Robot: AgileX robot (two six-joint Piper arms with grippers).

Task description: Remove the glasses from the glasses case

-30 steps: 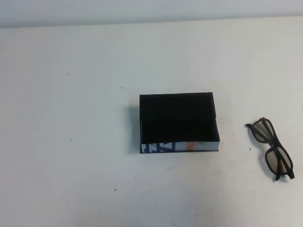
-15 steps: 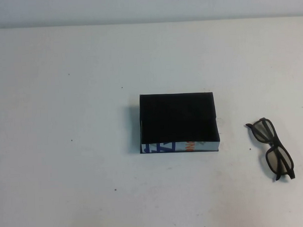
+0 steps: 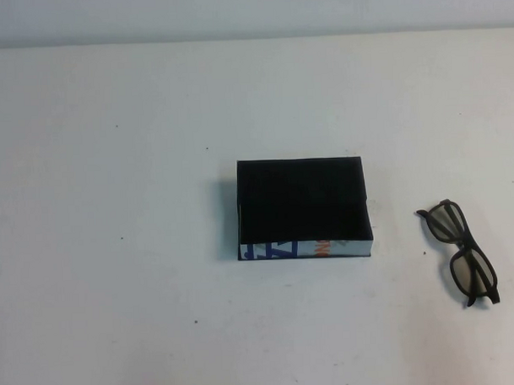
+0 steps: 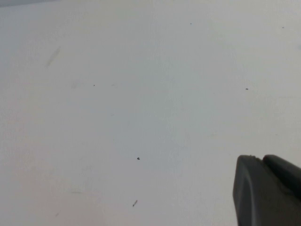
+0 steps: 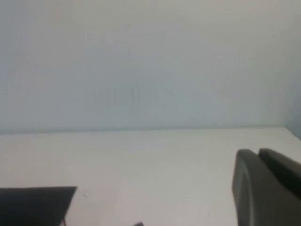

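I see the glasses [image 3: 459, 251] lower right beside the glasses case [image 3: 301, 206] — light, fragile, bridge-grip probably; left gripper [image 4: 268, 190] and right gripper [image 5: 265, 188] barely visible — aperture indeterminable.

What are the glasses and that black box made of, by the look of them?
The glasses look like thick dark matte plastic with greyish tinted lenses. The glasses case seems to be cardboard: a printed white front edge and a dull black lining, perhaps fabric. Both rest on the white table. Of the left gripper and right gripper only dark edges show.
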